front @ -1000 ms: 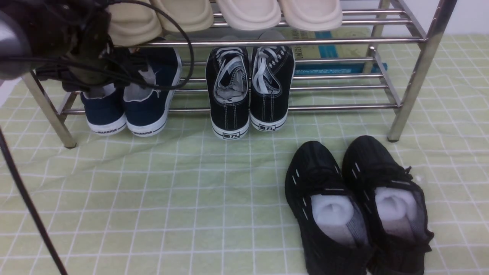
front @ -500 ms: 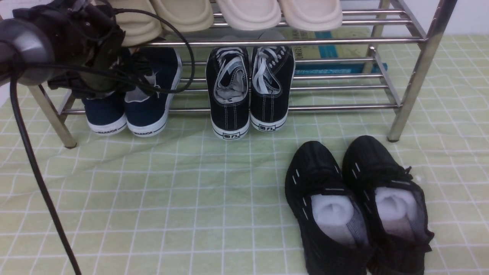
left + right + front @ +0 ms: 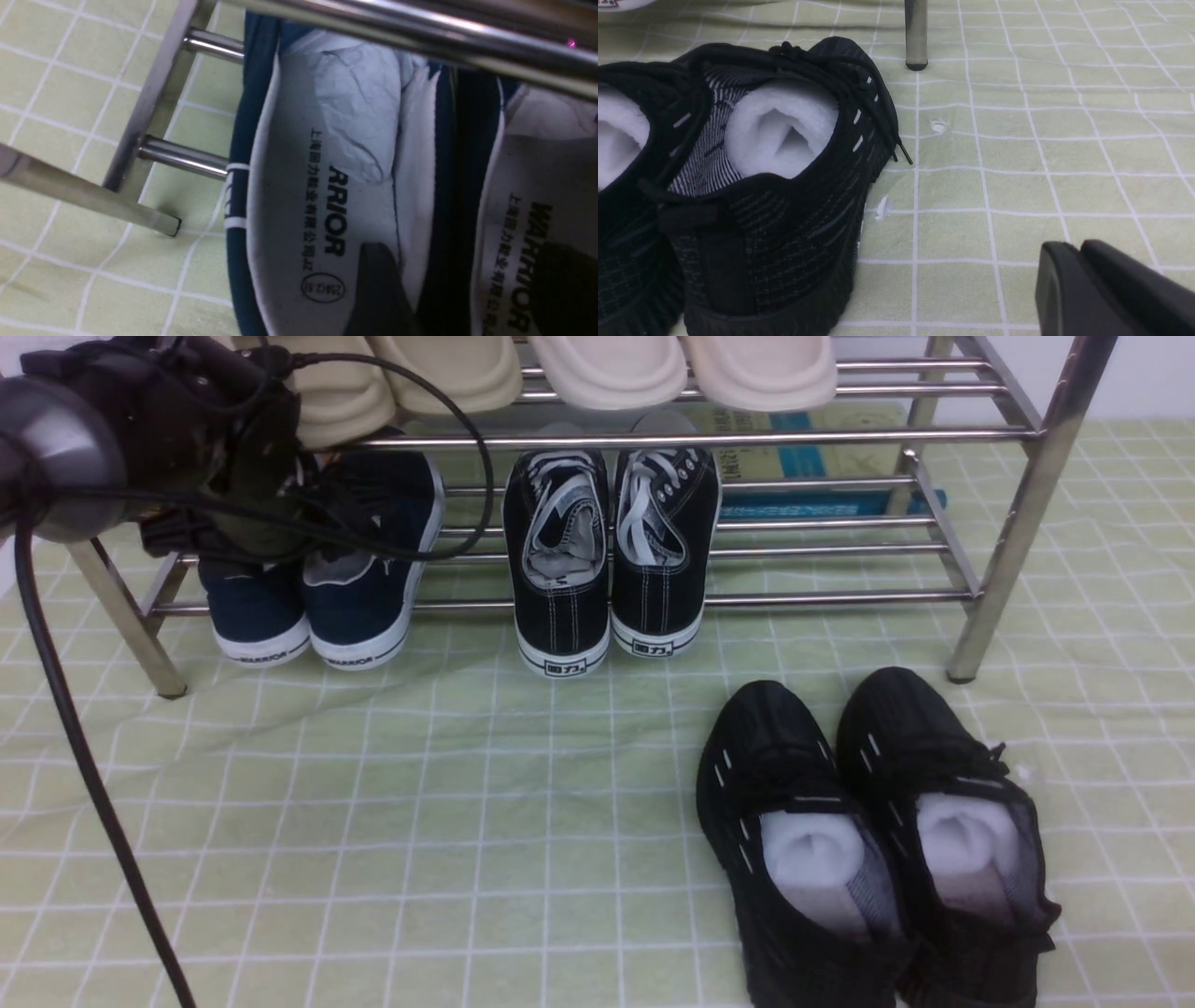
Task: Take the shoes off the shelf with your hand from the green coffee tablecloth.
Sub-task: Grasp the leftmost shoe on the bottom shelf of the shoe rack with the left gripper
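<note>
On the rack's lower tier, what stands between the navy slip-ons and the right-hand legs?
The pair of black lace-up sneakers, shown in the front view.

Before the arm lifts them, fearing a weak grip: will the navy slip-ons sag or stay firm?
The navy slip-ons have soft-looking canvas walls, likely pinchable. Crumpled paper stuffing in the toes should help hold shape. White rubber soles likely drag on the shelf.

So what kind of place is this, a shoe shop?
Probably a robot practice corner, not a shop. A metal shoe rack with a few pairs stands on a green checked cloth, and a robot arm reaches toward the blue shoes.
</note>
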Robot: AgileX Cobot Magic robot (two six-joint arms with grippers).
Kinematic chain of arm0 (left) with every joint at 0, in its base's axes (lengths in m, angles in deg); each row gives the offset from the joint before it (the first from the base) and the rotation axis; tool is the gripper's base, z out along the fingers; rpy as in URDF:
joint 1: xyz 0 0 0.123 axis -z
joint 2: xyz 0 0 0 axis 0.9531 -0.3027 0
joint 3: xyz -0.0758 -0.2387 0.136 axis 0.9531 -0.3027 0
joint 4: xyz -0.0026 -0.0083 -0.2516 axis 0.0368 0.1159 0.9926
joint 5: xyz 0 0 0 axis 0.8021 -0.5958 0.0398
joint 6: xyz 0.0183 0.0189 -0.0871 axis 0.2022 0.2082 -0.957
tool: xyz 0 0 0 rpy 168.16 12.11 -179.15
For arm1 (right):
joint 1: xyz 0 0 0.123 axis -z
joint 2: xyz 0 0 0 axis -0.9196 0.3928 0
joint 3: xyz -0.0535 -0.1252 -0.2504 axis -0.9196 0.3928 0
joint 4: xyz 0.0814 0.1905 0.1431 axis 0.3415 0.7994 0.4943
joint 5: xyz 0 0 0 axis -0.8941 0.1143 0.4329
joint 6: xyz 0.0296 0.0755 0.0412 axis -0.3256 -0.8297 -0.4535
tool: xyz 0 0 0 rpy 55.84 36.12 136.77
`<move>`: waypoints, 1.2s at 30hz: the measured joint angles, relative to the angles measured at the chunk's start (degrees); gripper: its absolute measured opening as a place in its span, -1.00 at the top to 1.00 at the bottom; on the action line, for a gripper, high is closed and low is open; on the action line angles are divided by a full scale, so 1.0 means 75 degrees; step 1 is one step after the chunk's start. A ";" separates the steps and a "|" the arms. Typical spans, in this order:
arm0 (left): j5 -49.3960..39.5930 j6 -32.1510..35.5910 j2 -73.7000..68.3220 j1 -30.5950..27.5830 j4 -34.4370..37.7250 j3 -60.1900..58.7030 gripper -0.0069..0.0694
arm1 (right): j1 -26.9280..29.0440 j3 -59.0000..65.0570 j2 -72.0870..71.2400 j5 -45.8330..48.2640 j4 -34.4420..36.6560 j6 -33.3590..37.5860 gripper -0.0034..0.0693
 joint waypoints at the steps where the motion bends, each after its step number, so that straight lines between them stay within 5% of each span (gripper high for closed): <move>1: 0.0040 0.0000 0.0000 0.0000 -0.0018 0.0000 -0.41 | 0.0000 0.0000 0.0000 0.0000 0.0000 0.0000 0.72; 15: 0.0465 -0.0045 -0.0455 0.0016 -0.0774 0.0074 -0.50 | 0.0000 0.0000 0.0000 0.0000 0.0000 0.0000 0.72; 18: 0.0524 -0.0061 -0.0481 0.0016 -0.0806 0.0076 -0.39 | 0.0000 0.0000 0.0000 0.0000 0.0000 0.0000 0.71; 25: 0.0438 -0.0061 -0.0505 0.0016 -0.0860 0.0085 0.57 | 0.0000 0.0000 0.0000 0.0000 0.0000 0.0000 0.68; 36: -0.0023 0.0219 -0.0108 0.0016 -0.0081 0.0050 0.59 | 0.0000 0.0000 0.0000 0.0000 0.0000 0.0000 0.64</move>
